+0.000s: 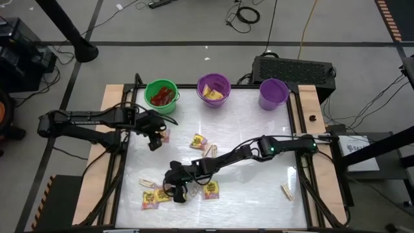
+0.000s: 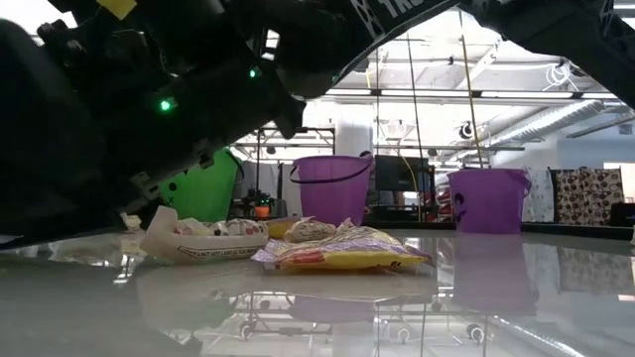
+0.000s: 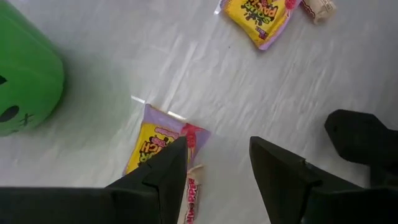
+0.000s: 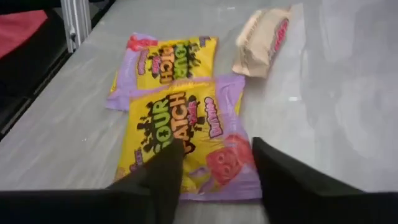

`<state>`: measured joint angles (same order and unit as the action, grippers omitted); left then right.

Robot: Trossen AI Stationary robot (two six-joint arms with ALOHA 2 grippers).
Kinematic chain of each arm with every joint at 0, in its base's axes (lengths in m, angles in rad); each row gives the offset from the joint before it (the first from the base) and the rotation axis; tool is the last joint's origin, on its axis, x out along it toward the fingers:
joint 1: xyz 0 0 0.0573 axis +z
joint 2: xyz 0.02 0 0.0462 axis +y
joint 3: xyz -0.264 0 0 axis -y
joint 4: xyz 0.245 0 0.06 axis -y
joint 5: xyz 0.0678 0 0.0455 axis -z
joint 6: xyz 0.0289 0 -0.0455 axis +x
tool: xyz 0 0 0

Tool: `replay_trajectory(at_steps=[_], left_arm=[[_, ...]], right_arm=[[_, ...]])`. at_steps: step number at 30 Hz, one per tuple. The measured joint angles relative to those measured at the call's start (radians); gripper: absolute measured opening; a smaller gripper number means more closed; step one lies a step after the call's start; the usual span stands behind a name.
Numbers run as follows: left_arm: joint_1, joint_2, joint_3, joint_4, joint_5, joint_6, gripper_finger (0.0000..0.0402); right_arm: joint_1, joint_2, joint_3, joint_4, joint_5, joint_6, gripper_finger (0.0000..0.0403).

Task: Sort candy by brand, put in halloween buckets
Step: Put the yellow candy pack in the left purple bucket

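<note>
Three small round plastic pails stand in a row along the far edge of the white counter: a bright green pail with red packets in it, a deep purple pail with yellow packets in it, and a paler lavender pail whose contents I cannot make out, which suggests one brand per pail. Taking the deep purple pail as the landmark, the right hand reaches far toward the near side of the counter, well apart from that pail, and hangs low over a yellow square Sour Patch packet with purple edges; its fingers are apart and straddle the packet's near end, likely so they can close on it and carry it to the pail holding the same wrappers. A second yellow packet and a narrow tan wrapped piece lie just beyond. The left hand, nearer the purple pail and just beside the green one, has its fingers spread above another yellow packet and a small pink-printed piece.
</note>
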<state>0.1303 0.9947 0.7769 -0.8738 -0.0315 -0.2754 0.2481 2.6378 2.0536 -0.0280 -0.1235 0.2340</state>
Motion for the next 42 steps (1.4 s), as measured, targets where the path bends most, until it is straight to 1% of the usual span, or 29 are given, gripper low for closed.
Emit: replay_trajectory(at_steps=[4,6,7,8,12,15,18,20,23,26,29,33,36,42], left_arm=[[-0.017,0.0,0.0,-0.001,-0.001,-0.012,0.018],[-0.024,0.0,0.0,0.0,-0.005,-0.031,0.018],[-0.028,0.0,0.0,-0.001,-0.005,-0.036,0.018],[-0.033,0.0,0.0,0.0,-0.005,-0.047,0.018],[-0.056,0.0,-0.001,0.0,-0.005,-0.074,0.018],[-0.08,0.0,-0.001,-0.001,-0.005,-0.112,0.018],[-0.114,0.0,-0.001,-0.002,-0.006,-0.139,0.018],[-0.14,0.0,-0.001,0.002,-0.008,-0.158,0.018],[-0.179,0.0,-0.001,0.009,-0.044,-0.206,0.018],[-0.212,0.0,-0.001,0.031,-0.078,-0.243,0.018],[-0.236,0.0,-0.001,0.079,-0.108,-0.274,0.018],[-0.255,0.0,-0.001,0.161,-0.132,-0.299,0.018],[-0.264,0.0,-0.001,0.198,-0.146,-0.367,0.018],[-0.282,0.0,-0.001,0.206,-0.198,-0.483,0.018]], right_arm=[[-0.002,-0.04,-0.004,-0.1,-0.007,0.013,0.0086],[-0.009,-0.076,-0.007,-0.188,-0.009,0.014,0.0036],[-0.012,-0.096,-0.008,-0.239,0.001,0.011,0.002],[-0.015,-0.114,-0.008,-0.287,0.026,0.006,0.0012],[-0.031,-0.192,-0.008,-0.448,0.16,-0.031,0.001],[-0.039,-0.269,-0.008,-0.576,0.246,-0.018,0.0004],[-0.044,-0.361,-0.008,-0.74,0.376,-0.001,0.0003],[-0.053,-0.421,-0.008,-0.841,0.461,-0.018,0.0002],[-0.093,-0.499,-0.007,-0.963,0.545,-0.043,0.0002],[-0.163,-0.557,-0.006,-1.06,0.577,-0.045,0.0001],[-0.269,-0.593,-0.006,-1.111,0.597,-0.048,0.0001],[-0.419,-0.607,-0.006,-1.1,0.597,-0.059,0.0003],[-0.513,-0.607,-0.006,-1.1,0.591,-0.085,0.0009],[-0.646,-0.607,-0.006,-1.067,0.53,-0.117,0.0017]])
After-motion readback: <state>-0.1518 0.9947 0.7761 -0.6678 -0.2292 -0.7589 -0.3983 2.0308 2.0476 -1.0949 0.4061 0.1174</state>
